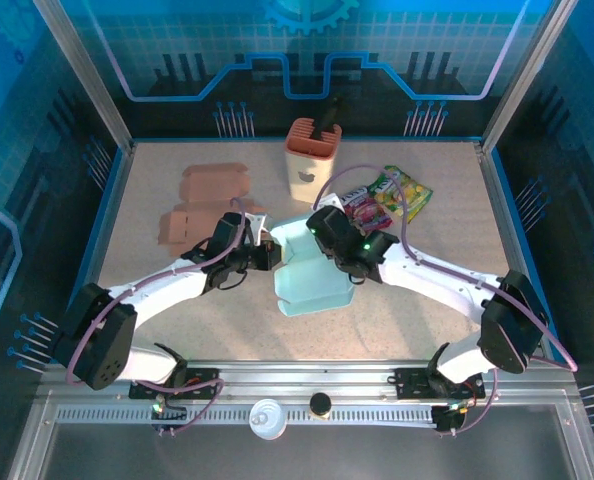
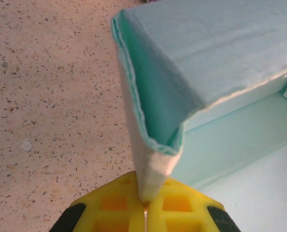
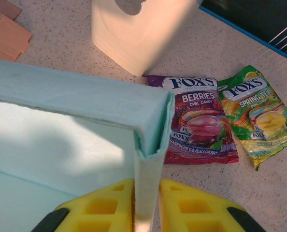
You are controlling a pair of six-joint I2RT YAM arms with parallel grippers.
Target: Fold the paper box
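Your paper box [image 1: 315,278] sits mid-counter [image 1: 447,200] between the 2 arms. It is pale teal and open side up, with its walls partly raised.

Your left gripper [image 1: 272,254] is at the box's left far corner. From the left wrist, the yellow fingers [image 2: 112,205] are pinched tight on a folded white-edged flap of the box [image 2: 206,48], with no gap visible. The doubled wall stands up out of the left gripper [image 2: 144,203] and its teal inner face is turned toward the camera.

Your right gripper [image 1: 317,230] is at the far right corner. From the right wrist, the 2 yellow fingers [image 3: 184,203] are closed narrow on an upright end flap of the box [image 3: 76,96]. The flap fills the slot between them at the right gripper [image 3: 146,200], and a folded-over wall runs left from that corner.

Other stuff:
- 2 candy bags lie flat just past the box's right corner, side by side and touching: a purple Berries bag [image 3: 199,121] [image 1: 362,210] and a green Spring Tea bag [image 3: 257,113] [image 1: 405,190].
- A cream-and-orange holder [image 1: 312,152] [image 3: 143,34] stands upright at the far centre, near the bags.
- Tan cardboard blanks [image 1: 212,183] lie flat at the far left, and one is just beside your left arm.
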